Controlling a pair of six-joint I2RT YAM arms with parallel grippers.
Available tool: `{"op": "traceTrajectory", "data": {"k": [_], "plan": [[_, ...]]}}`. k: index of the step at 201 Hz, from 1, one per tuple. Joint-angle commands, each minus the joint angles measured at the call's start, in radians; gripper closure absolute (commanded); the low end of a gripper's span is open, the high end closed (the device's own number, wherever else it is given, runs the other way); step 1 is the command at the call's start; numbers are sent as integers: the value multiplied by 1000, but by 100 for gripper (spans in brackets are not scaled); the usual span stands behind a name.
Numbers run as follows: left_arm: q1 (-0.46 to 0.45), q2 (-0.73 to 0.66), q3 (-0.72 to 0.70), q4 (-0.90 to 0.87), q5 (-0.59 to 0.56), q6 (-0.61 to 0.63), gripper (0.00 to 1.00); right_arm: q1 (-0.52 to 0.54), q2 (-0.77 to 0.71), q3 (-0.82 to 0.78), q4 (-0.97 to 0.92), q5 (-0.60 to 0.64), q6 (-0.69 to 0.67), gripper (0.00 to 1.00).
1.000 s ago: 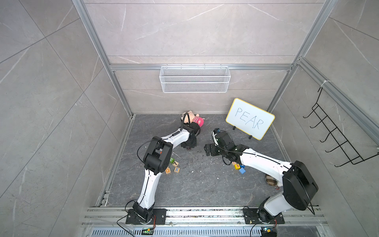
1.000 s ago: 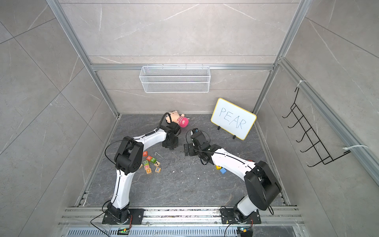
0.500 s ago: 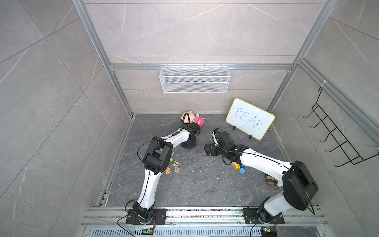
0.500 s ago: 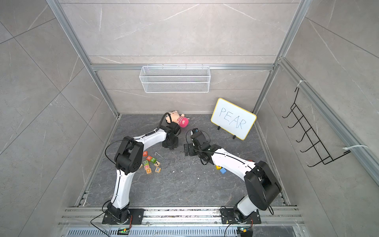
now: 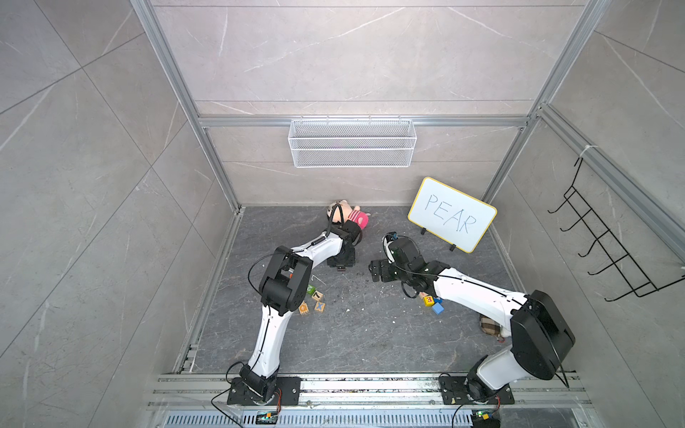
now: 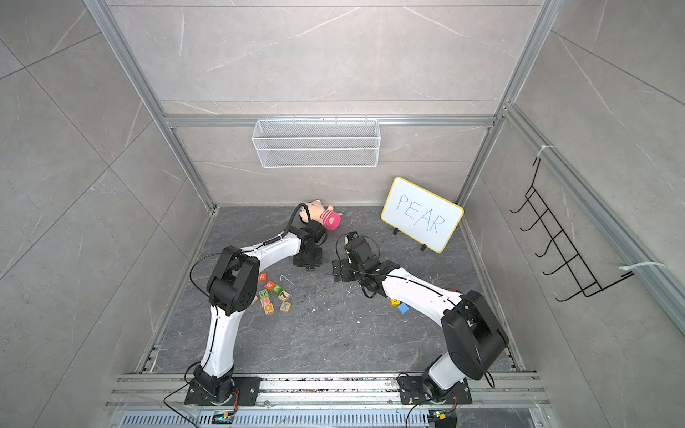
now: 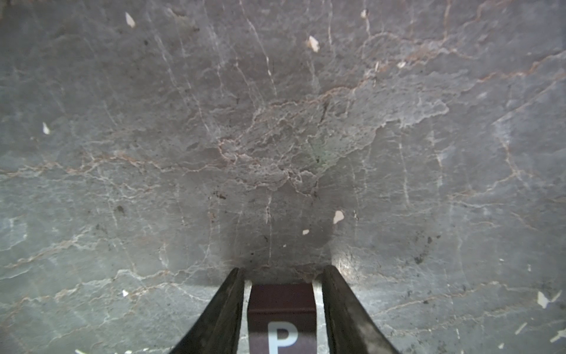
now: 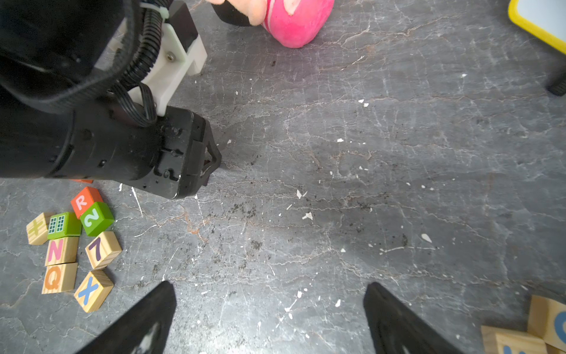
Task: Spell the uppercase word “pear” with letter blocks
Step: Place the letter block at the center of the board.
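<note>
The black P block rests on the dark floor between the fingers of my left gripper. A thin strip of floor shows on each side of it, so the jaws are slightly open and not pressing it. In both top views this gripper points down in front of the doll. My right gripper hovers wide open over bare floor, facing the left one. The orange A block and red-orange R block lie in the left cluster. The yellow E block sits by my right forearm.
Plain-wood cubes and green cubes crowd round the R block. A blue cube touches the E block. A plush doll lies at the back, and a whiteboard reading PEAR stands back right. More wooden cubes lie near the right gripper.
The left jaws have eased apart, letting go of the P block. Neither arm has visibly moved.
</note>
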Motion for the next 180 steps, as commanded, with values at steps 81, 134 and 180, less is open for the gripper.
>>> {"op": "traceTrajectory", "data": {"k": [81,134,180], "plan": [[-16,-234,12,-49,-4,31,51,-3,-36,-8,-2,26,15,2],[-43,-458,-174,96,-24,89,49,-4,-74,-17,4,44,22,1],[-44,-546,-279,159,-50,109,48,-2,-59,19,-11,32,22,1]]}}
